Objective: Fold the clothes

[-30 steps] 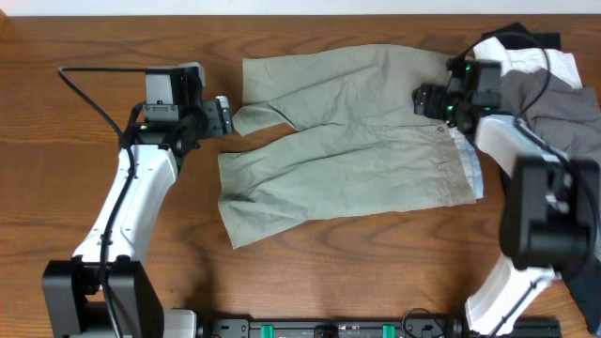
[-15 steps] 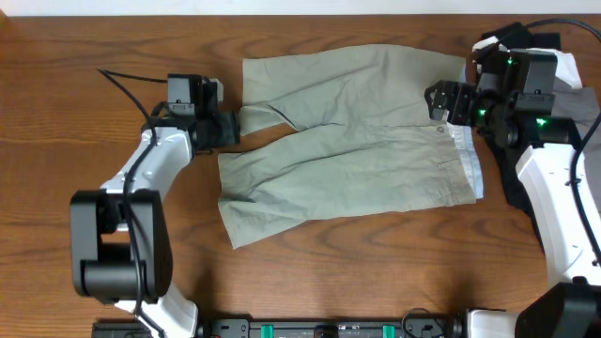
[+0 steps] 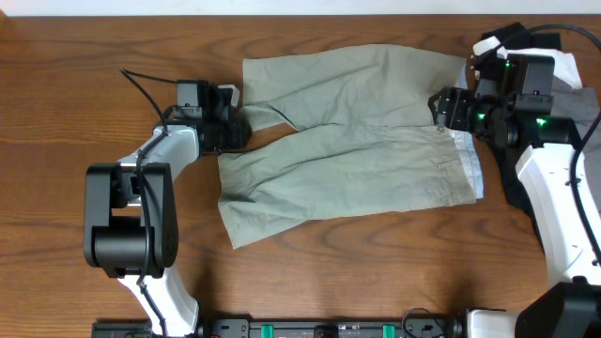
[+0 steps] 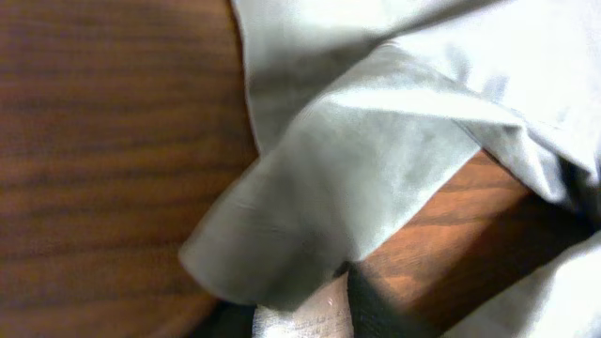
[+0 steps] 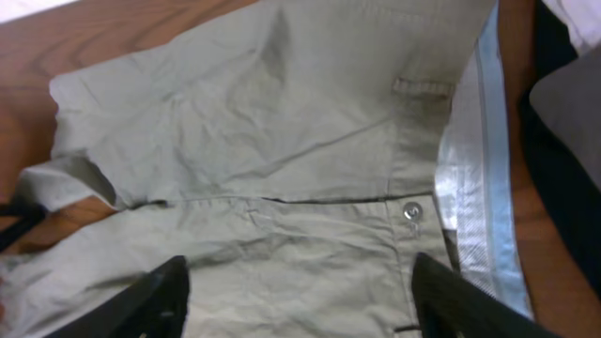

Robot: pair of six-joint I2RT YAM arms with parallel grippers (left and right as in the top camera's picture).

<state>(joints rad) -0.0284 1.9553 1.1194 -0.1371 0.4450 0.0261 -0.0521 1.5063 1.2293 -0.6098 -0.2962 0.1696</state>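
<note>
Nearest the robot's edge of the wooden table (image 3: 56, 188) lies the lower leg of the khaki-green shorts (image 3: 357, 150). The shorts are spread flat across the middle of the table, with the legs toward the left arm and the waist toward the right arm. A strip of white inner lining (image 3: 472, 164) shows along the waist edge.

Farther in, the left gripper (image 3: 235, 130) sits low at the hem of the far leg, where the cloth is turned over in a soft fold (image 4: 338, 197). In the left wrist view that fold lies in the middle of the frame and the fingertips are mostly cut off at the bottom edge. The pincer is a little open and closing, but I cannot tell whether it has the hem. A black cable (image 3: 141, 80) loops over the bare wood behind this arm.

Across from it the right gripper (image 3: 439, 105) hangs over the waistband with its fingers (image 5: 164, 296) spread wide and nothing between them. The waistband button (image 5: 410, 210) is just ahead of it.

Just beyond the waist, the heap of other clothing crowds the far right corner under the right arm. A black garment (image 5: 554, 150) lies just beside the lining, with a slate-grey garment (image 3: 584, 108) and a white garment (image 3: 562, 66) on it.
</note>
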